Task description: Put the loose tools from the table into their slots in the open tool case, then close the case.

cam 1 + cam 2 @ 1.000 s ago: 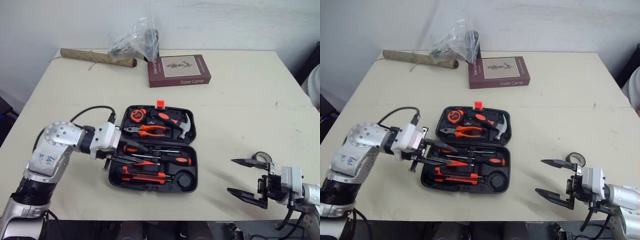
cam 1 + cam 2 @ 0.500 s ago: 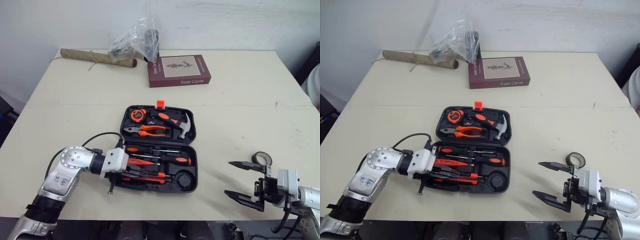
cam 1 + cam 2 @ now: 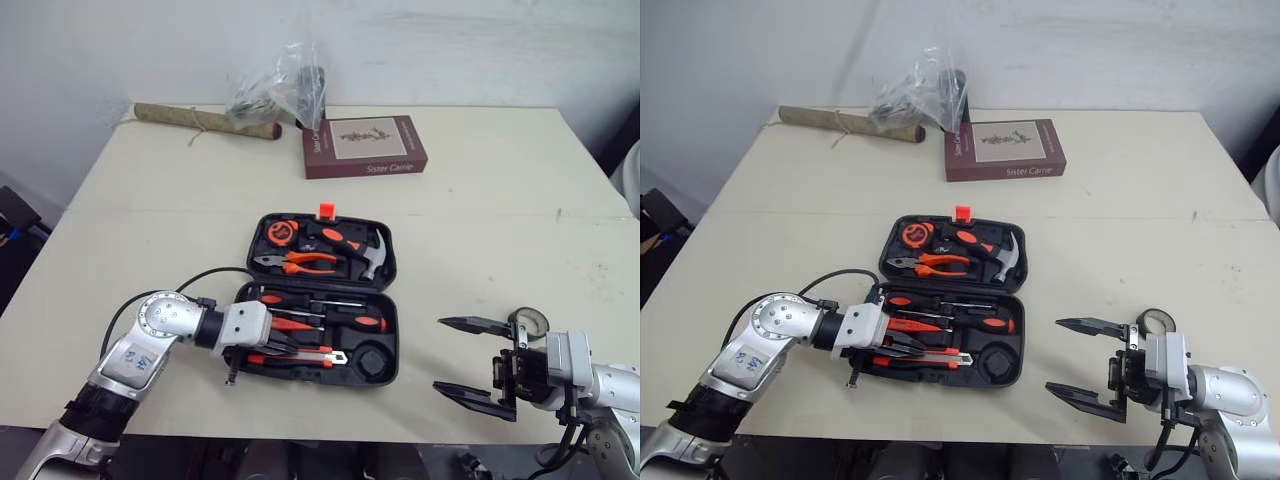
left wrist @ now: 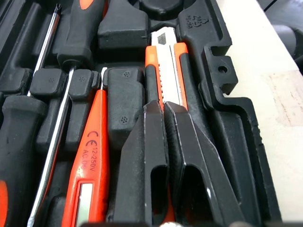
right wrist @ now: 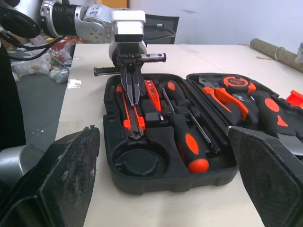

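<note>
Two fingers of my left gripper (image 4: 164,106) press together, gripping nothing, tips on the orange-and-steel box cutter (image 4: 166,71) slotted in the moulded black plastic case (image 4: 246,142) (a second ago they hovered at its left edge). My right gripper (image 3: 438,353) gapes wide, empty, a tape ring (image 3: 528,322) beside its wrist.

Left gripper (image 4: 164,108) holds its fingers pressed together; right gripper (image 3: 440,353) gapes wide.

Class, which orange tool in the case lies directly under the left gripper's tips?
The utility knife, with the silver strip down its middle, in the case's nearest slot; the voltage tester lies beside it.
</note>
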Robot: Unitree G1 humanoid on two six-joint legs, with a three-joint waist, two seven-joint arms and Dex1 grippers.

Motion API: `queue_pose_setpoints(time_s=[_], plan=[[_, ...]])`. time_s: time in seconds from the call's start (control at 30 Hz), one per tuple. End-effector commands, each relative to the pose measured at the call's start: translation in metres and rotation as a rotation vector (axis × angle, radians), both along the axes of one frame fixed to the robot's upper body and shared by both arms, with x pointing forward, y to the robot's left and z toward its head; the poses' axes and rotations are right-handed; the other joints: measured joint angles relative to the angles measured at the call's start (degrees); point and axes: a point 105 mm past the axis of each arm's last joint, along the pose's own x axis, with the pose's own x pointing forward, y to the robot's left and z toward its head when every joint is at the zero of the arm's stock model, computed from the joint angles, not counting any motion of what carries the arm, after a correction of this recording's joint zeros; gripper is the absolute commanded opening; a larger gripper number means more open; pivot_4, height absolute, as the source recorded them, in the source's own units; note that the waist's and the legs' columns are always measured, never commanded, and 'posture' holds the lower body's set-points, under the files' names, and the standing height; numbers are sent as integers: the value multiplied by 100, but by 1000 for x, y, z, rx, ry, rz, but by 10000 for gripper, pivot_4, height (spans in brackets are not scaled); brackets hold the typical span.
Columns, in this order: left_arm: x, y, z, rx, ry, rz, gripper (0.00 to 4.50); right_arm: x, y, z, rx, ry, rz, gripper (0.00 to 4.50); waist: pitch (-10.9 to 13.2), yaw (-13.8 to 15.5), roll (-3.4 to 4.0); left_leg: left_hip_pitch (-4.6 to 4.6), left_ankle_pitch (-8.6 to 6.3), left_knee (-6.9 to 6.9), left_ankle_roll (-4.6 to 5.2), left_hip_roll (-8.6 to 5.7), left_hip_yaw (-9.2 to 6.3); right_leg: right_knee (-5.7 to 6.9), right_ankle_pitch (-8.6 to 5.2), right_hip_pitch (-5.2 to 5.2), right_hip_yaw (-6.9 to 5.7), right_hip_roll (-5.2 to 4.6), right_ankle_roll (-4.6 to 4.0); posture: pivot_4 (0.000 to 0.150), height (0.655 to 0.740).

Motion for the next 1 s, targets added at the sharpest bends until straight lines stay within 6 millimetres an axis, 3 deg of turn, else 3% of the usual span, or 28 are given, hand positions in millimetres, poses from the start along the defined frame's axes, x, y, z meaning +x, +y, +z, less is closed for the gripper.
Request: queue_pose_setpoints(time_s=[0.03,0.1,0.2,0.3,0.43,0.53,0.57,0.7,0.77,0.87,1.0], plan=[[-8,9,-26,48,50,38,621,3,-12,3,6,-35,-73,45000,-13,12,12,2,-1,-2,0,0,0,-1,0,1,5,-1,0,1500,7400],[-5,7,-12,-35,-6,36,621,4,-23,1,-1,-42,-128,45000,-14,23,14,1,-1,-3,0,0,0,-2,0,-1,26,-2,0,1500,7400],[14,16,31,-254,-235,150,621,5,-65,-3,-15,-43,-326,45000,-5,42,1,-14,-1,-2,1,-1,0,-4,0,-12,37,-2,0,1500,7400],[10,42,49,-369,-248,278,9001,-5,-106,-9,-67,-37,-487,45000,17,36,-32,-26,0,-1,1,2,-3,-1,0,-23,37,-7,-1,1500,7400],[17,144,56,-337,-274,685,28834,-28,-179,-14,-106,-52,-820,45000,22,-27,-34,-21,-1,-10,0,5,0,-9,-1,-21,35,-7,-1,1500,7400],[5,207,55,-261,-282,896,42640,-48,-212,-17,-122,-47,-986,45000,25,-112,-30,-18,-2,-19,1,5,2,-9,-2,-26,18,-7,-4,1500,7400],[-1,230,54,-247,-282,990,44446,-57,-226,-19,-127,-39,-1069,45000,25,-122,-30,-17,-4,-23,1,5,2,-9,-3,-26,13,-8,-5,1500,7400],[-28,280,45,-205,-278,1198,44446,-81,-258,-26,-124,2,-1274,45000,26,-149,-28,-14,-24,-23,4,7,6,-12,-3,-27,26,-26,-5,1500,7400],[-39,288,43,-206,-283,1239,44446,-87,-263,-28,-130,8,-1310,45000,27,-169,-27,-14,-28,-23,-5,11,6,-14,-3,-30,48,-31,-6,1500,7400],[-39,276,48,-258,-300,1201,44446,-80,-262,-25,-129,-9,-1293,45000,30,-191,-34,-13,-43,-23,-29,18,4,-15,-4,-29,48,-32,-8,1500,7400],[-25,225,53,-356,-283,1049,44446,-51,-261,-15,-174,-54,-1287,45000,31,-195,-31,-10,-48,-23,-31,14,4,-11,-3,-28,54,-44,-10,1500,7400]])
